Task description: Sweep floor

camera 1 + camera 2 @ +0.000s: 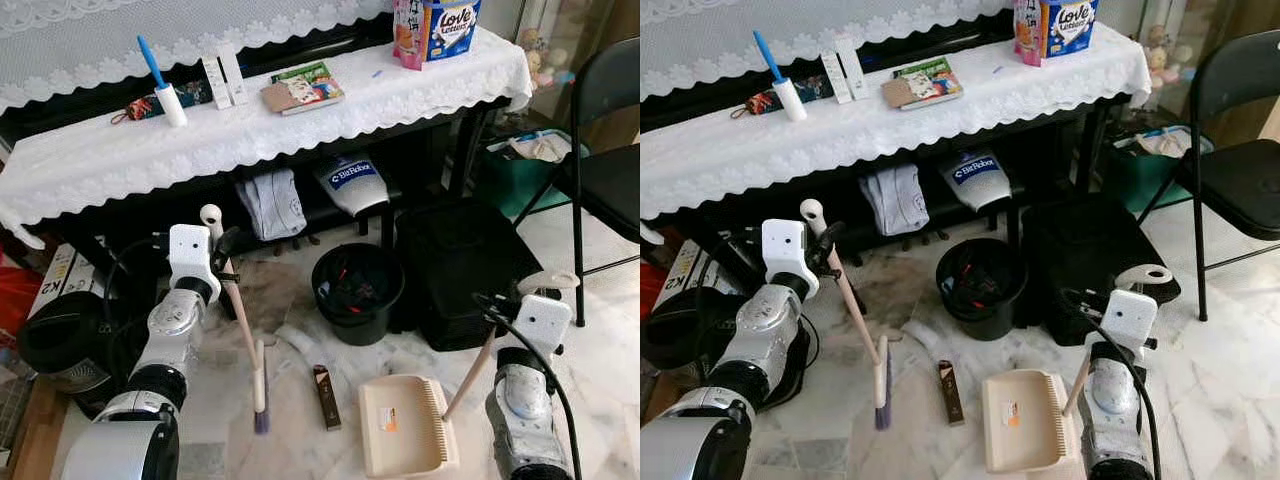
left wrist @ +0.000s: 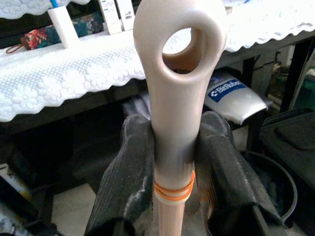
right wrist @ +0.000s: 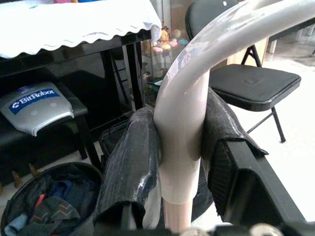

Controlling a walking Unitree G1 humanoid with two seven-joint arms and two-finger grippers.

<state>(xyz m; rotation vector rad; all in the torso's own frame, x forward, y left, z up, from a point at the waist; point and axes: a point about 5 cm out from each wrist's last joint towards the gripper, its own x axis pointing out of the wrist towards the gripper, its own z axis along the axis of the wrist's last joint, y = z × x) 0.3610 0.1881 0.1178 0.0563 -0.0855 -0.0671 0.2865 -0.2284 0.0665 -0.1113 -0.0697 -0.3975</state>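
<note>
Jaws clamped on beige broom (image 1: 243,330) and dustpan (image 1: 405,425) handles.

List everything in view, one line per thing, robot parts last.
broom: 1, beige handle, purple bristles, on the floor, held by the left gripper
dustpan: 1, beige, flat on the floor, handle in the right gripper
brown bar: 1, on the floor between broom and dustpan
bin: 1, black, in front of the bench
lace cloth: 1, white, over the bench
lint roller: 1, white with blue handle, on the cloth
snack packs: 2, blue and pink, on the cloth's end
folding chair: 1, black, robot's right
left gripper: shut on the broom handle
right gripper: shut on the dustpan handle
</note>
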